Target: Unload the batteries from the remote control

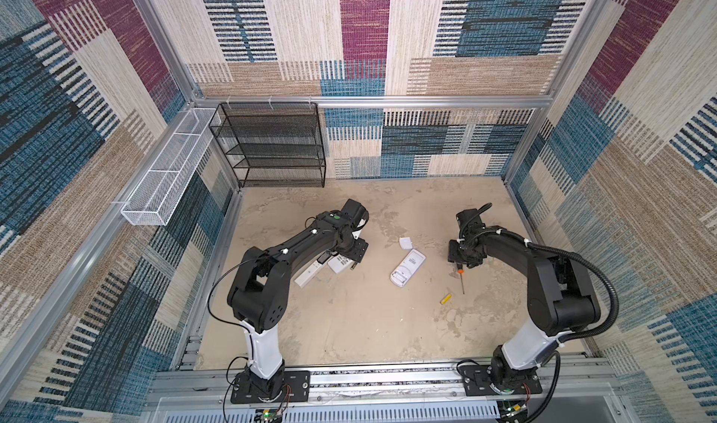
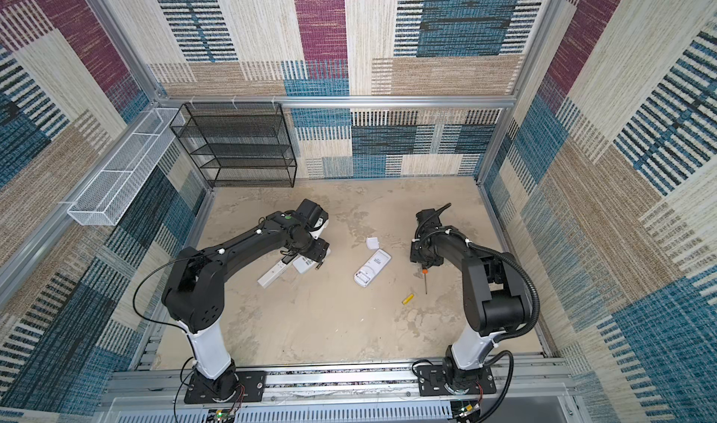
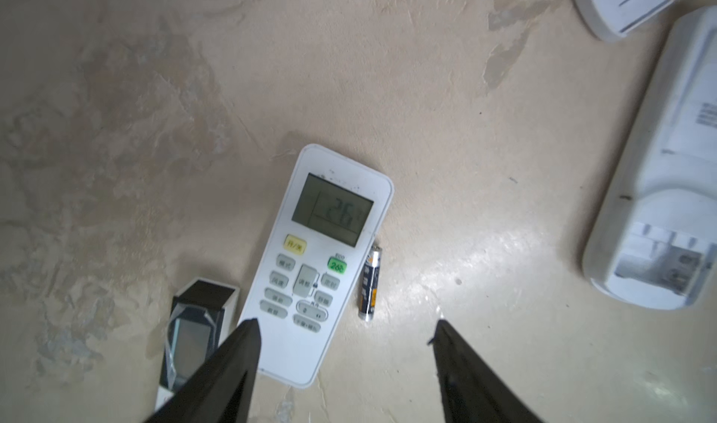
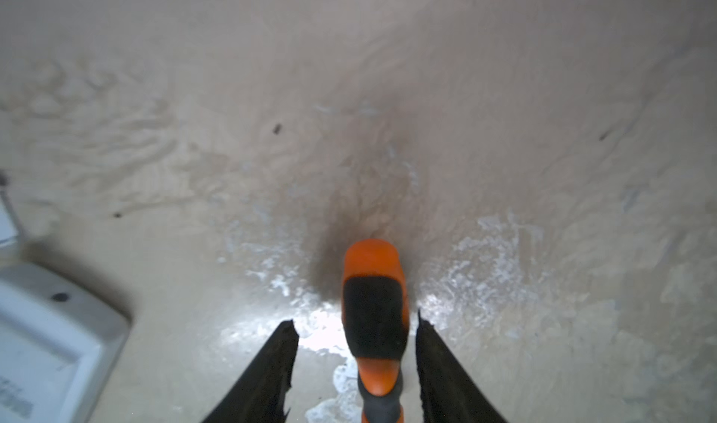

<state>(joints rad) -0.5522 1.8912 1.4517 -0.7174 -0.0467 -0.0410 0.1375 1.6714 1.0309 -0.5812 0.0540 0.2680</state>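
The left fingers [image 3: 232, 370] are held spread and empty. A black battery [image 3: 370, 283] lies on the tabletop [image 3: 465, 130] just ahead of them, close against a face-up remote [image 3: 322, 262]. The right fingers [image 4: 267, 374] are parted either side of a screwdriver [image 4: 374, 312], with gaps showing. Both are best lifted straight up, so nothing is nudged into rolling.

Both top views look steeply down from high over the front rail at the whole mottled beige worktop [image 1: 349, 335], while each wrist view sits close above it, facing down past its black fingers [image 3: 232, 366], both catching the white open-backed remote control [image 3: 659, 207].
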